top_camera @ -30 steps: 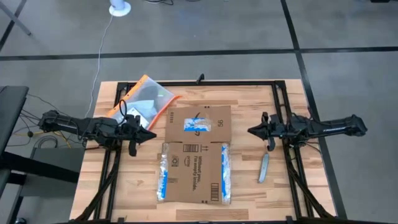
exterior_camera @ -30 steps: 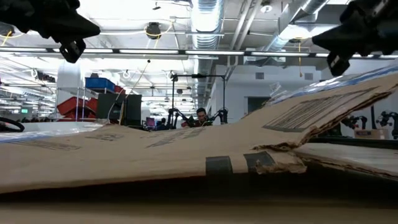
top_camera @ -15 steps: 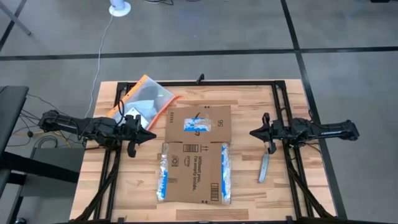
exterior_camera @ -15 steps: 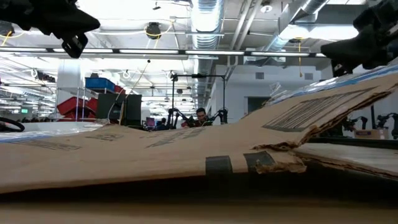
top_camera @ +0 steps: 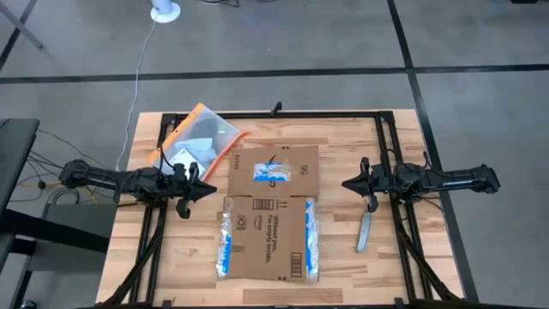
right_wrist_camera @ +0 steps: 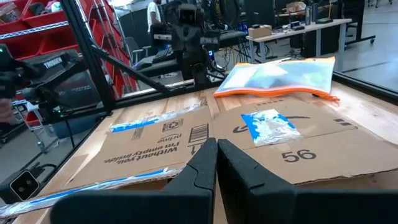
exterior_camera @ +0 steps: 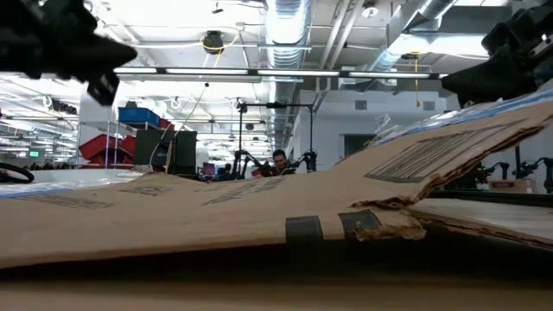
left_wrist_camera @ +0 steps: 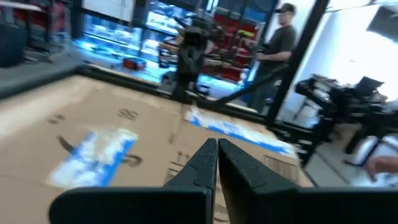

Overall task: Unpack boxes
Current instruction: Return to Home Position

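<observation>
On a light wooden table (top_camera: 343,137) seen from above, the flattened brown corrugated cardboard box with blue-and-white tape strips (top_camera: 270,215) lies at the centre, its long axis running from the far edge to the near one. The left gripper (top_camera: 206,189) hangs just beside the box's left edge, tip turned toward it. The right gripper (top_camera: 347,183) faces the box from its right and stands farther off, so the left arm is the nearer. A slim silver cutter (top_camera: 364,232) rests on the table to the right of the box, and an orange-edged clear pouch (top_camera: 196,137) lies beyond the box's far left corner. From table height, the box (exterior_camera: 259,216) fills the foreground, its barcoded panel lifting slightly, with the left gripper (exterior_camera: 104,60) and right gripper (exterior_camera: 484,78) both hanging clear above it. The left wrist camera shows the left gripper (left_wrist_camera: 216,149) with fingers pressed together on nothing and the box (left_wrist_camera: 93,130) ahead of them. The right wrist camera shows the same of the right gripper (right_wrist_camera: 216,149), with the box (right_wrist_camera: 267,143) and pouch (right_wrist_camera: 280,78) beyond. With the box lying between two empty arms, retreat likely means drawing outward from it. Against a second ago, the left gripper sits lower and so does the right, while the box, cutter and pouch have not moved.
</observation>
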